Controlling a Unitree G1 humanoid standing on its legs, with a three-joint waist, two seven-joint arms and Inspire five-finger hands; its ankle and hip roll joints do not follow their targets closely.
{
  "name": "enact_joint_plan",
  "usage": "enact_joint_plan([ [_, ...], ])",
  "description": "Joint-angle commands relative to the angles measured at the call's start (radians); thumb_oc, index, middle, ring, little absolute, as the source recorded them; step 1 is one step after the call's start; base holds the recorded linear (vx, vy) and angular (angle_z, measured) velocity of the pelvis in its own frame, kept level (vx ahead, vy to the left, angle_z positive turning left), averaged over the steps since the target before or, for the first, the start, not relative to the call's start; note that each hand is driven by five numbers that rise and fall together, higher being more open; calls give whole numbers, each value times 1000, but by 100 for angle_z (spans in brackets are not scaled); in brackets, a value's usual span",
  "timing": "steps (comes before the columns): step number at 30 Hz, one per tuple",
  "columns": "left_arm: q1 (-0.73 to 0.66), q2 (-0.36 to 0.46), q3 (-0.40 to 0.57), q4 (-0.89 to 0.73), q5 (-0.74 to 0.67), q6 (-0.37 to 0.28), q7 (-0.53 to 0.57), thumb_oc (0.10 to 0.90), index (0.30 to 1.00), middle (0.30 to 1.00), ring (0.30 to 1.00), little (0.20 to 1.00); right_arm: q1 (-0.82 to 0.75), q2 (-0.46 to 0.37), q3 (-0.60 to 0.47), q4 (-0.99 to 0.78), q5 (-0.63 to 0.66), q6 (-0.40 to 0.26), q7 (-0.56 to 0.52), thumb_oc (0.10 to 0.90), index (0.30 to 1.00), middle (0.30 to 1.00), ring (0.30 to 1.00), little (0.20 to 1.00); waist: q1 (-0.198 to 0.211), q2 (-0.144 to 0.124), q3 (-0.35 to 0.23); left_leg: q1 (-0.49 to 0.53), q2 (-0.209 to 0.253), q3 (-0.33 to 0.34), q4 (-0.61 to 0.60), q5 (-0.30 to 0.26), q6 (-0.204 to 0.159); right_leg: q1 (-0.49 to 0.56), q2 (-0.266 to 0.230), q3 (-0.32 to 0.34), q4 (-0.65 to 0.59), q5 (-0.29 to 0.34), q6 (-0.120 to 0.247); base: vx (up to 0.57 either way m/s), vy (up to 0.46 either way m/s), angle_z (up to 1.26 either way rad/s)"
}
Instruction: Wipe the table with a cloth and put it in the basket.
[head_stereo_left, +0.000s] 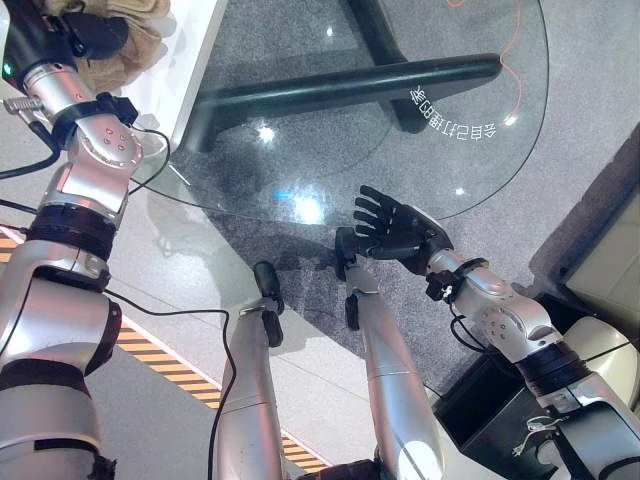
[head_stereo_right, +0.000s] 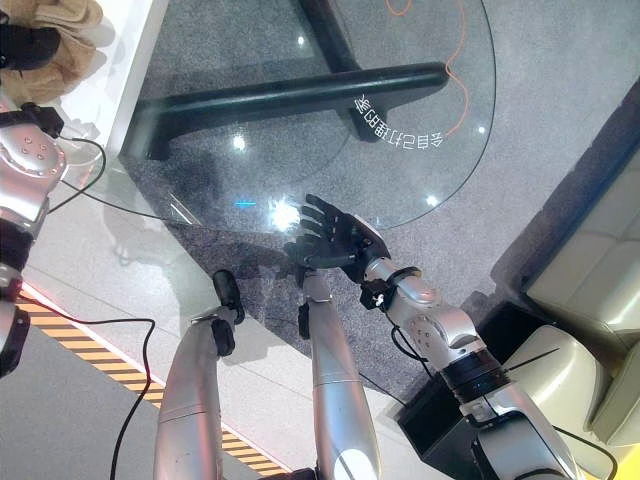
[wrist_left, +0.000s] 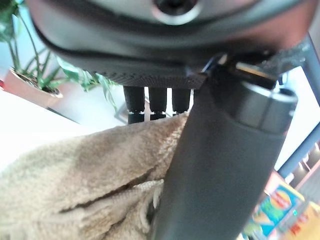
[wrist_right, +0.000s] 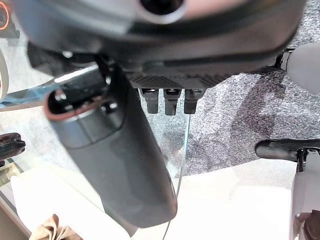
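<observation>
A beige cloth (head_stereo_left: 130, 50) lies bunched on a white surface (head_stereo_left: 190, 50) at the far left, beside the round glass table (head_stereo_left: 330, 150). My left hand (head_stereo_left: 85, 35) rests on the cloth with straight fingers (wrist_left: 155, 100) and the thumb (wrist_left: 220, 165) stretched along it; the cloth (wrist_left: 75, 190) hides the fingertips. My right hand (head_stereo_left: 400, 232) hovers open over the near edge of the glass, holding nothing. Its straight fingers (wrist_right: 170, 102) point across the rim of the glass.
The table's black base (head_stereo_left: 340, 90) shows through the glass, with white lettering (head_stereo_left: 455, 118) on the top. An orange line (head_stereo_left: 515, 70) runs across the glass top. Pale cushioned furniture (head_stereo_right: 600, 260) stands at the right. Yellow-black tape (head_stereo_left: 170, 360) crosses the floor near me.
</observation>
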Motion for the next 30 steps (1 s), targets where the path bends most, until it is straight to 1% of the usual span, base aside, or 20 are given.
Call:
enact_joint_plan([
  [1,-133,63,7,-5,-20,-3,-15,586,716,716,716,686,-5,-31,-15,-38,48,-65,46,800,900,900,900,900,26,-7,-21,89,-42,36,-177,67,49,31,43,11,-57,28,18,5,-20,-5],
  [2,-130,57,13,7,-42,2,-25,800,900,900,900,900,-7,-26,-13,-36,46,-65,43,800,900,900,900,900,25,-9,-21,88,-42,36,-179,68,49,29,45,12,-57,28,18,0,0,0],
  [7,-119,54,22,44,-39,-2,-46,800,900,900,900,900,-11,-18,-3,-20,45,-78,41,800,900,900,900,900,22,-13,-21,91,-43,34,-195,75,44,32,46,12,-69,33,19,1,-23,-1],
  [9,-105,58,29,41,-56,-11,-29,800,900,900,900,900,-1,-20,-5,-37,46,-79,47,800,900,900,900,900,22,-11,-21,95,-45,34,-198,76,44,32,47,13,-68,33,20,0,0,0],
  [12,-96,64,33,37,-51,-8,-25,800,900,900,900,900,9,-20,-9,-48,37,-78,52,800,900,900,900,900,22,-9,-21,102,-45,36,-205,78,45,35,47,11,-68,31,20,0,0,0],
  [18,-76,76,49,17,-38,-21,5,800,900,900,900,900,40,-11,-16,-86,17,-73,37,800,900,900,900,900,28,0,-21,114,-50,34,-214,84,44,47,40,4,-74,26,19,0,0,0],
  [21,-65,89,56,-12,-30,-48,19,800,900,900,900,900,59,-16,-19,-114,20,-72,25,800,900,900,900,900,32,4,-21,115,-54,30,-214,84,46,47,37,1,-73,25,18,-1,-24,0],
  [23,-59,95,53,-34,-11,-55,28,800,900,900,900,900,76,-8,-25,-127,6,-72,22,800,900,900,900,900,33,8,-21,118,-54,29,-219,86,47,48,36,0,-74,26,18,-10,-53,1],
  [24,-39,102,62,-71,16,-71,52,800,900,900,900,900,100,-7,-34,-148,4,-74,17,800,900,900,900,900,38,12,-21,119,-59,26,-222,86,50,48,35,-1,-77,25,17,-15,-68,2],
  [28,13,116,93,-138,60,-86,108,800,900,900,900,900,137,10,-42,-172,-28,-80,15,800,900,900,900,900,51,26,-21,141,-67,24,-246,97,50,64,30,-14,-79,17,17,-35,-50,4],
  [30,51,126,123,-172,69,-107,139,800,900,900,900,900,162,19,-50,-189,-43,-87,6,800,900,900,900,900,58,33,-21,153,-69,26,-251,100,52,72,29,-20,-72,8,14,-43,-56,8],
])
